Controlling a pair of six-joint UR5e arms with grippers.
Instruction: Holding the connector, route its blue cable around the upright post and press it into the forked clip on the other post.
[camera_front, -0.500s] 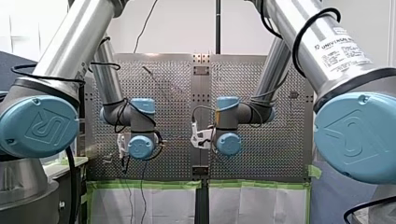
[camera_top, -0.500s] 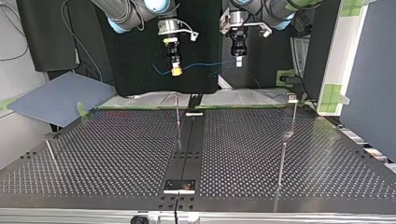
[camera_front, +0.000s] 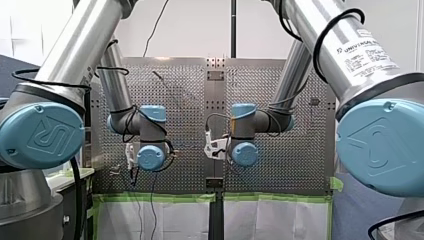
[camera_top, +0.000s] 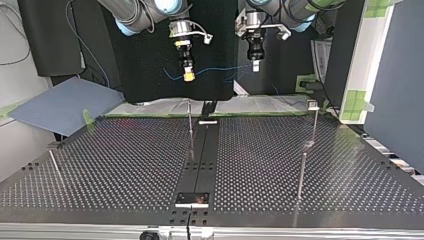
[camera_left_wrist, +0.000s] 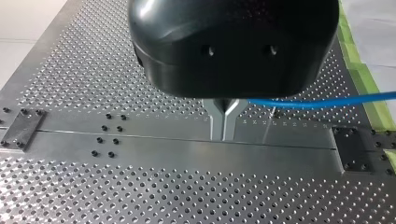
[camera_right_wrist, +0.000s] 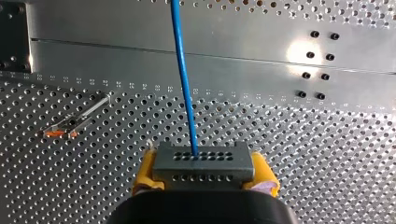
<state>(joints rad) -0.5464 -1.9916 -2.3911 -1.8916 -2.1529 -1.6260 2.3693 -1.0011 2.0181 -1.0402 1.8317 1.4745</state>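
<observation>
Table (camera_top: 300, 165) of perforated metal lies under right gripper (camera_top: 188, 75) clamping connector (camera_right_wrist: 204, 162) and left gripper (camera_left_wrist: 224, 125) pinching blue cable (camera_left_wrist: 317, 103).

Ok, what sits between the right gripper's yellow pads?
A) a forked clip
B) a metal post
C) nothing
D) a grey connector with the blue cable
D: in the right wrist view the grey connector sits between the yellow pads of my right gripper, the blue cable leaving one of its holes.
</observation>
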